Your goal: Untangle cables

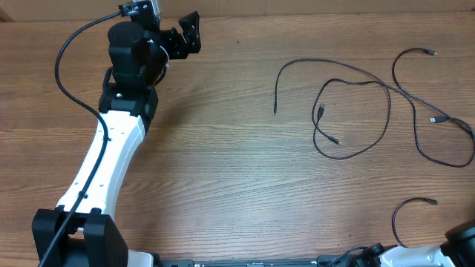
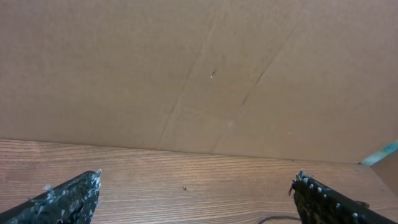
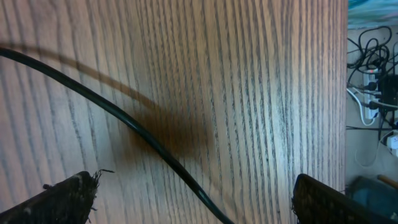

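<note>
Thin black cables [image 1: 355,83] lie looped over one another on the right half of the wooden table, with small plug ends [image 1: 433,119] spread about. Apart from them, a single cable [image 1: 404,207] curves near the front right corner. My left gripper [image 1: 189,33] is at the far left back edge, far from the cables, open and empty [image 2: 198,176]. My right gripper [image 3: 196,179] is open just above the table. A black cable [image 3: 124,118] runs diagonally on the wood between its fingers, touching neither.
A brown cardboard wall [image 2: 199,74] stands right in front of the left gripper at the table's back edge. The right arm [image 1: 456,245] sits at the front right corner. The table's right edge [image 3: 347,93] shows, with floor wires beyond.
</note>
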Controlling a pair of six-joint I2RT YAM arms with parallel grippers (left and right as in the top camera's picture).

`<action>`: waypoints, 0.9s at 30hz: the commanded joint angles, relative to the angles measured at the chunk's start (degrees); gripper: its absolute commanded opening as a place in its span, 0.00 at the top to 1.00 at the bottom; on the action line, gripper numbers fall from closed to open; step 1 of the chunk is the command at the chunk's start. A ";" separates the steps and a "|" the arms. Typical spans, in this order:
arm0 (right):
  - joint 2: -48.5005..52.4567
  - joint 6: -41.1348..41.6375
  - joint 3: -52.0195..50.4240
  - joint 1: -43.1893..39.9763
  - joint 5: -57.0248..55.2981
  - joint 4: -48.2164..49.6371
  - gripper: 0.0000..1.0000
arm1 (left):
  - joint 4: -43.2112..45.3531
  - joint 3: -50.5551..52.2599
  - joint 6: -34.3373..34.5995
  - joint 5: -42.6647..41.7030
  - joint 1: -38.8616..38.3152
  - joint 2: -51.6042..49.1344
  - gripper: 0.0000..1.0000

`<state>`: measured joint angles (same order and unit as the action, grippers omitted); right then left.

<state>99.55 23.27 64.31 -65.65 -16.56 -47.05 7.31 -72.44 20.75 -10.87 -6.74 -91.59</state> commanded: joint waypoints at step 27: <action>4.20 -1.05 -0.57 -0.44 1.18 1.79 0.36 | 0.17 -0.48 -1.44 0.76 0.09 0.09 0.00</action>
<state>103.79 22.57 64.25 -65.65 -15.35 -45.50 7.31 -72.44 20.75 -10.85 -6.74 -91.59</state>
